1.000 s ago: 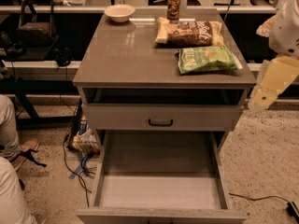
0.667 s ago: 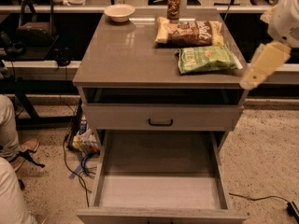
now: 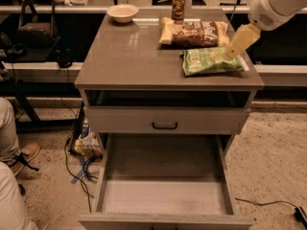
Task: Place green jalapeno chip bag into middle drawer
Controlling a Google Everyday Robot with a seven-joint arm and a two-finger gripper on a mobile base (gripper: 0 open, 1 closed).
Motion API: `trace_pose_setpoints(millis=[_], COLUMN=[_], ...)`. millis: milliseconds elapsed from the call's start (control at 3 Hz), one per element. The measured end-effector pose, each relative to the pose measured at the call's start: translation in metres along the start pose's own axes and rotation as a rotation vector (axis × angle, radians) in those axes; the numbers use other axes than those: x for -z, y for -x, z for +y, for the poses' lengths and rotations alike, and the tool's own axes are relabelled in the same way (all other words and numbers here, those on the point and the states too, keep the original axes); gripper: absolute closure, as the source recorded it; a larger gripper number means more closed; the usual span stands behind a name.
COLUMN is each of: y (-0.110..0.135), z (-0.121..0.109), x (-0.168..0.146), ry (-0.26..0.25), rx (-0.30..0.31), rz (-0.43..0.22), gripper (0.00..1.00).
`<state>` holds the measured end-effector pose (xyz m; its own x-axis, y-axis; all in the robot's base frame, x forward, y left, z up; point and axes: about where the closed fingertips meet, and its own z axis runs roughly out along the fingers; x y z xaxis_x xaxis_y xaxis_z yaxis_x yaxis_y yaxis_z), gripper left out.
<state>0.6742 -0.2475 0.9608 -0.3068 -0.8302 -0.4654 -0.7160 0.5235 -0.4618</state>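
Note:
The green jalapeno chip bag (image 3: pixel 207 62) lies flat at the right front of the cabinet top. My gripper (image 3: pixel 227 54) comes in from the upper right on a white arm, its pale yellow tip over the bag's right part. Whether it touches the bag I cannot tell. The middle drawer (image 3: pixel 165 195) is pulled wide open at the bottom, with a bare grey floor and nothing in it.
A brown-and-yellow chip bag (image 3: pixel 194 32), a can (image 3: pixel 178 4) and a white bowl (image 3: pixel 123 12) sit at the back of the top. A shut drawer front with a black handle (image 3: pixel 165 125) is above the open drawer. Cables (image 3: pixel 84 164) and a person's leg (image 3: pixel 12 147) are at the left.
My gripper has moved back and to the left, from beside the cabinet's right edge to over the green bag. The bag and drawer have not moved.

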Motion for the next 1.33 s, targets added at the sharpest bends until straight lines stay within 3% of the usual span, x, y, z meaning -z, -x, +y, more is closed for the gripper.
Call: trace_pose_setpoints(millis=[333,667,1333], y=[0.012,0.012,-0.005], z=[-0.022,-0.027,-0.012], x=[-0.043,-0.074,-0.115], ry=[0.013,0.047,0.120], rx=[-0.021,-0.036,-0.037], rz=[0.001,0.023,0.111], gripper=[0.00,0.00,0.00])
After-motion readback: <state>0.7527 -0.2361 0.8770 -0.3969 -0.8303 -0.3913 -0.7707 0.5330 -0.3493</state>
